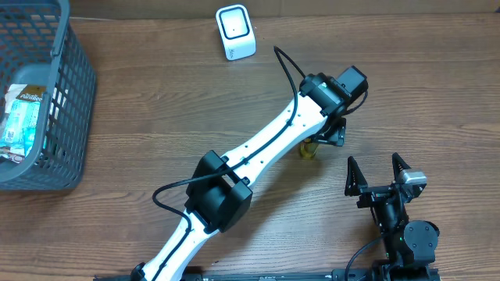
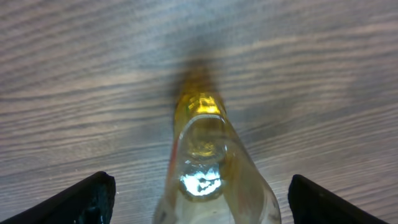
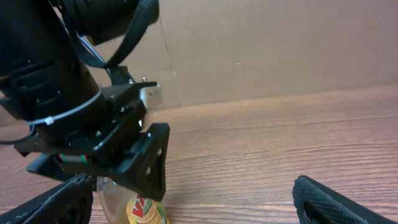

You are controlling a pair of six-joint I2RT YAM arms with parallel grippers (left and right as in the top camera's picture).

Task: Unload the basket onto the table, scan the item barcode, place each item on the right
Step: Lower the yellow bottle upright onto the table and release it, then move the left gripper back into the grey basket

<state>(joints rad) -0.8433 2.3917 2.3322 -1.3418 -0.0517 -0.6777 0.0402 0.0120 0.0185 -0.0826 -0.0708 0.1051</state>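
Overhead, one bottle, one scanner, one basket, left gripper, right gripper

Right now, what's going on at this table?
The left arm reaches across the wooden table. Its left gripper is open, with fingers on either side of a small clear bottle with a yellow label that rests on the wood ungripped. The right gripper is open near the front, holding nothing. The white barcode scanner stands at the far edge, well apart from the bottle.
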